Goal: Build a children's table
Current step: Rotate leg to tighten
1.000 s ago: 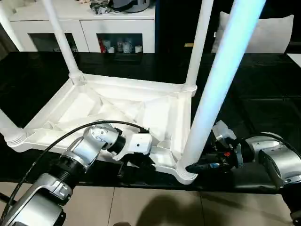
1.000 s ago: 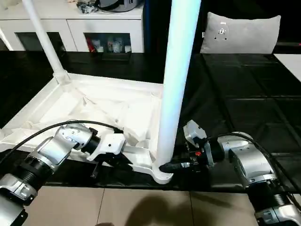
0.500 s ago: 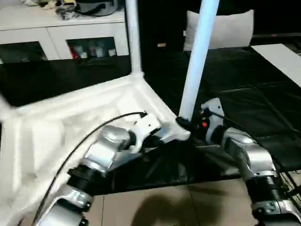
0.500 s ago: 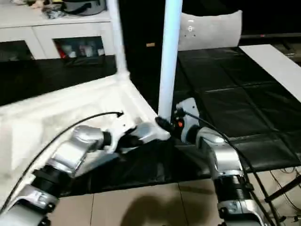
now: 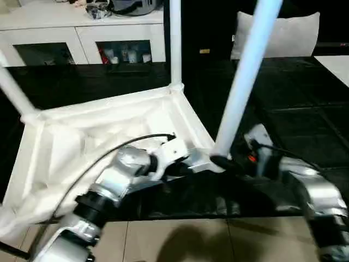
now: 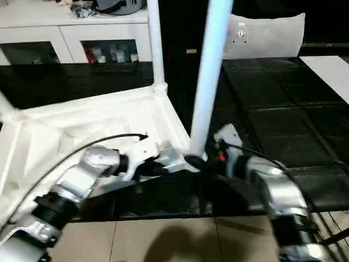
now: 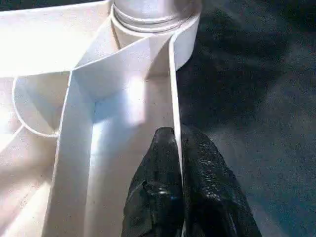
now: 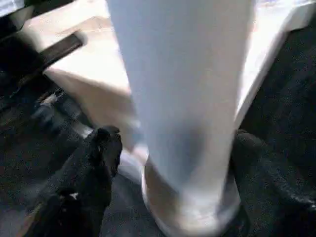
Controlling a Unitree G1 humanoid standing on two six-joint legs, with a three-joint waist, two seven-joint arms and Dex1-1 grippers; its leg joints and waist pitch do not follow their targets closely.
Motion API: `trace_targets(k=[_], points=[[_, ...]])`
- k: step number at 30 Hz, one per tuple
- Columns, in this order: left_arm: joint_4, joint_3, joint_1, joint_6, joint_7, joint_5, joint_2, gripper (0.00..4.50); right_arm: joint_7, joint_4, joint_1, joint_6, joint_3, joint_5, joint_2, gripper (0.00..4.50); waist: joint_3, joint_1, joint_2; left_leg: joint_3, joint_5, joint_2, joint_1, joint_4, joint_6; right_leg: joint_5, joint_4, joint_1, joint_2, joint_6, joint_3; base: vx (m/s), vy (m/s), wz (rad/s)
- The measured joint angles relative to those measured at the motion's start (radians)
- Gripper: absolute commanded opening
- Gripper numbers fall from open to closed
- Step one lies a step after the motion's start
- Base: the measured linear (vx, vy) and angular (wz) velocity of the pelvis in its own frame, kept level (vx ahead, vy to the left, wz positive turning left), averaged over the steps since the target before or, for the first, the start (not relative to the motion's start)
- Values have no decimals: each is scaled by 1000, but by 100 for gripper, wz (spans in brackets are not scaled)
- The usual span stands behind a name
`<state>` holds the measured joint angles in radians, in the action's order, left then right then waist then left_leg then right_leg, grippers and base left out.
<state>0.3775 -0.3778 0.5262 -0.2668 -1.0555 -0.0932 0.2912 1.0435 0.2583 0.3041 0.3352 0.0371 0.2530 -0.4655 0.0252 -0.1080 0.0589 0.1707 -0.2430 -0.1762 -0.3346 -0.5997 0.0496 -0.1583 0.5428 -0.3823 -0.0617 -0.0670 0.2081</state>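
The children's table (image 5: 98,131) lies upside down on the black mat, ribbed underside up. Three white legs show standing in its corner sockets: the near-right leg (image 5: 245,71), a far leg (image 5: 175,38) and a left leg (image 5: 13,90). My left gripper (image 7: 175,143) is shut on the thin rim wall of the table top, just beside the near-right corner socket (image 7: 153,15). My right gripper (image 8: 177,163) stands open around the base of the near-right leg (image 8: 182,98). One finger (image 8: 101,148) is clear of the tube. The other finger (image 8: 259,158) sits close to it.
A white cabinet (image 5: 82,33) with glass doors stands behind the mat. A grey cushion (image 5: 289,35) lies at the back right. The black mat (image 5: 294,98) stretches to the right of the table. Tiled floor (image 5: 180,240) runs along the near edge.
The camera has shifted. The table top now lies askew to the cabinet instead of square to it. My right gripper's fingers have spread away from the leg's base. The left grip is unchanged.
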Motion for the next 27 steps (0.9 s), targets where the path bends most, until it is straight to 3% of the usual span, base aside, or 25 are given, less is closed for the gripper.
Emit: trace_targets(k=[3, 5, 12, 13, 15, 27], points=[[5, -8, -2, 58, -66, 3, 45, 0, 87, -12, -7, 2, 11, 23, -38, 408, 0, -6, -1, 0, 0, 0, 0, -1, 0, 0, 0, 0, 0, 0, 0, 0, 0, 0], [5, -22, -2, 92, -117, 11, 69, 0, 140, -21, -6, 2, 14, 29, -68, 444, 0, -10, -1, 0, 0, 0, 0, -1, 0, 0, 0, 0, 0, 0, 0, 0, 0, 0], [30, -78, 13, 236, -263, 18, 141, 0, 262, -5, 19, -95, 83, 9, -116, 448, 0, -37, -1, 1, 0, 0, 1, -1, -1, 0, 0, 0, -1, 0, 0, 0, 0, 0], [36, -89, 21, 253, -285, 16, 148, 0, 295, -2, 23, -94, 95, 13, -116, 422, 0, -39, -1, 1, 0, 0, 1, -2, -1, 0, 0, 1, -1, 0, -1, 0, 0, 0], [41, -100, 28, 274, -314, 16, 157, 0, 348, -2, 27, -76, 107, 26, -120, 422, 0, -42, -2, 1, -1, 0, 1, -2, -1, 0, 0, 1, -1, 0, -1, 0, 0, 0], [74, -121, 54, 331, -379, 22, 166, 0, 472, 37, 65, -61, 164, 37, -119, 311, 0, -55, -3, 1, 0, 0, 1, -2, -1, 0, 1, 0, -1, 0, -1, 0, 0, 0]])
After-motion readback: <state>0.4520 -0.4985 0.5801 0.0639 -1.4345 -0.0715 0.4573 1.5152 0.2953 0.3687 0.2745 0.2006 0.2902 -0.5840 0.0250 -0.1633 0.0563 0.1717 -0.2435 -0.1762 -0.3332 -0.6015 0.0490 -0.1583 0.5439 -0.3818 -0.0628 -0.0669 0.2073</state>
